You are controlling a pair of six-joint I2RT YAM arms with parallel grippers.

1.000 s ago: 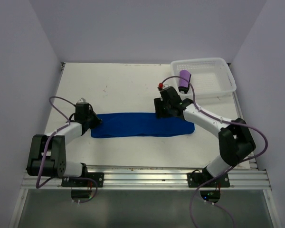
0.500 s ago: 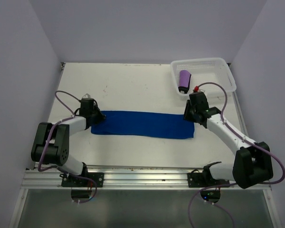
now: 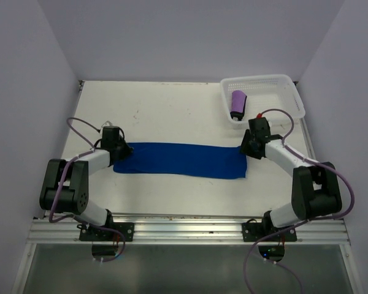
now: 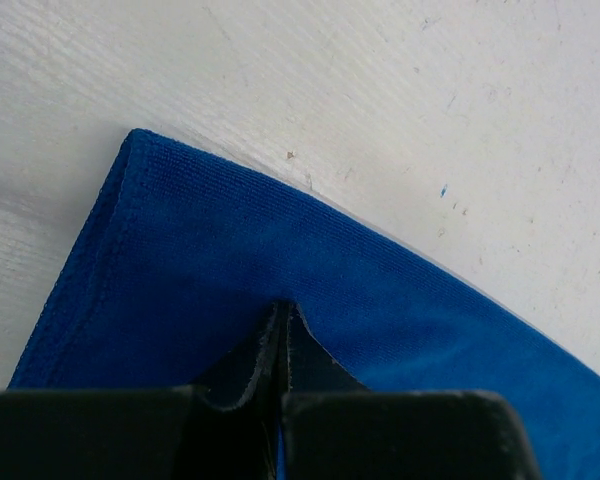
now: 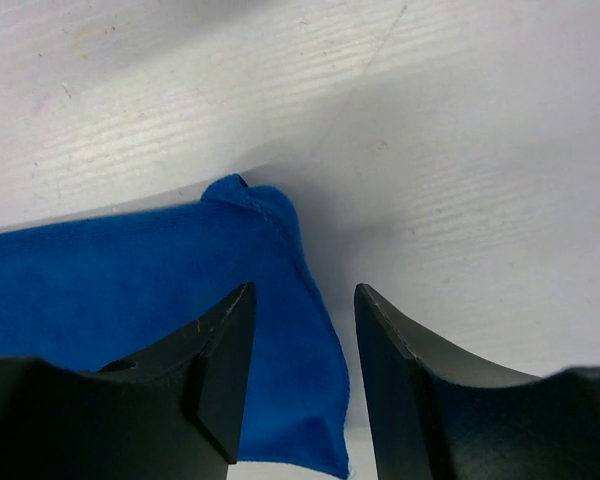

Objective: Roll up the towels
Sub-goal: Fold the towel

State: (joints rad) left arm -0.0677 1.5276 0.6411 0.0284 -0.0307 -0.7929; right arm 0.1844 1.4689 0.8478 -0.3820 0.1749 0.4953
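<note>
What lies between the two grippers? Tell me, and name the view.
The blue towel, laid flat as a long strip, spans the stretch from left gripper to right gripper. The top view shows it.

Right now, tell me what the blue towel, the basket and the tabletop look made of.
The blue towel: soft cloth, matte, fine ribbed weave and stitched hem. Basket: likely white plastic, mesh walls. Tabletop: seemingly white-painted wood, grain lines showing.

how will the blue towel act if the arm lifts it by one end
Probably floppy: the blue towel lies flat on the table, so it would likely sag and drape. Probably light, being thin cloth. Its knit looks grippy, and the left gripper pinches it into a pucker, so slipping seems unlikely.
</note>
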